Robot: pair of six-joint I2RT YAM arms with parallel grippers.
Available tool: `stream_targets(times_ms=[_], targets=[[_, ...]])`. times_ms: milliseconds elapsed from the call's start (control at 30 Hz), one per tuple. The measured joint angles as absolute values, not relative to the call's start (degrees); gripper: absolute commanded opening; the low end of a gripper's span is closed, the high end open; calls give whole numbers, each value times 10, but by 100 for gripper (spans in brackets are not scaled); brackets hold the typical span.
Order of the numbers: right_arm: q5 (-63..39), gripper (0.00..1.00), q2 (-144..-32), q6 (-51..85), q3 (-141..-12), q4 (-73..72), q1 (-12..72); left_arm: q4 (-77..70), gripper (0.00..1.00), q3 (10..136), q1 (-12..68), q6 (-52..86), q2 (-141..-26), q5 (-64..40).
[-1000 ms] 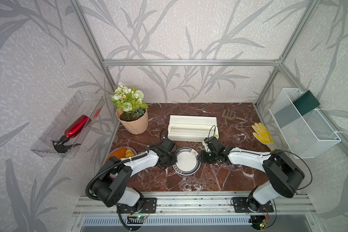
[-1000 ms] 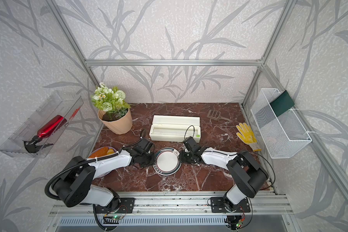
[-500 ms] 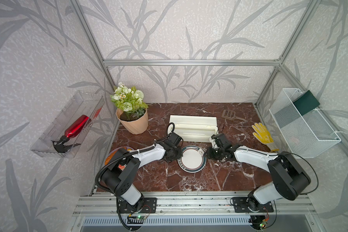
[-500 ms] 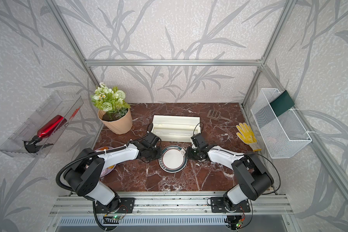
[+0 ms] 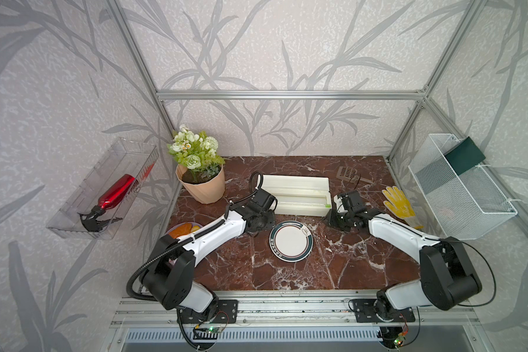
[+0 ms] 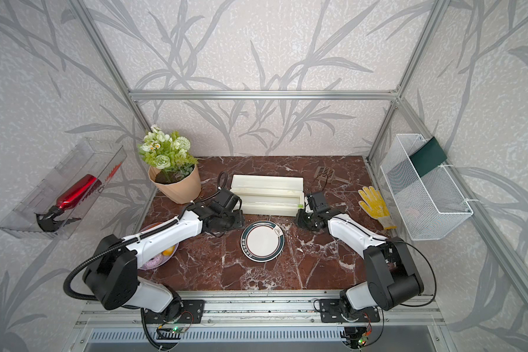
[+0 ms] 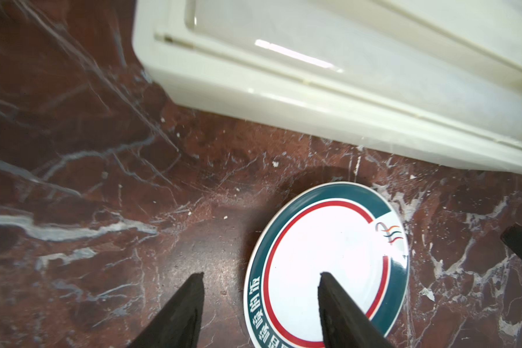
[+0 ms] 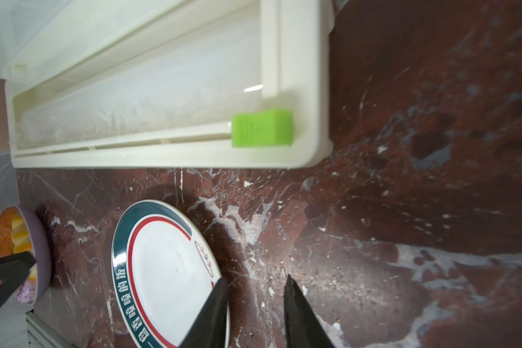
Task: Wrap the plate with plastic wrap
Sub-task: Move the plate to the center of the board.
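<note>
**Entry: wrapping station, task barely begun.**

- Plate: green-rimmed, flat on the marble table at centre, just near of the dispenser box. It looks bare, with no film over it that I can make out.
- Plastic wrap: on its roll inside the opened box. The green cutter slider is parked at the box's right end.
- Left gripper: raised off the plate's back-left side, fingers well apart, empty.
- Right gripper: raised by the box's front right corner, fingers narrowly apart, nothing between them.
- Left to do, by my reckoning: draw out a sheet, cut it, lay it over the plate and tuck it round the rim.
</note>
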State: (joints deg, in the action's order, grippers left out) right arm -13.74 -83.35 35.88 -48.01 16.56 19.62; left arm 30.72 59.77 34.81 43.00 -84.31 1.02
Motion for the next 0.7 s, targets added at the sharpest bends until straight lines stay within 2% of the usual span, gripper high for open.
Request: stream_targets(times_ms=[200, 333, 400, 567, 700], targets=[[-105, 22, -869, 344, -544, 191, 177, 344, 63, 651, 331, 400, -814, 43], [-97, 22, -886, 338, -562, 200, 171, 359, 63, 683, 294, 387, -816, 45], [-95, 18, -901, 334, -573, 207, 169, 360, 62, 694, 273, 384, -821, 39], [-80, 18, -911, 318, -595, 237, 168, 352, 60, 710, 235, 362, -841, 22], [-65, 23, -897, 302, -615, 276, 168, 373, 58, 789, 232, 332, -910, 0]])
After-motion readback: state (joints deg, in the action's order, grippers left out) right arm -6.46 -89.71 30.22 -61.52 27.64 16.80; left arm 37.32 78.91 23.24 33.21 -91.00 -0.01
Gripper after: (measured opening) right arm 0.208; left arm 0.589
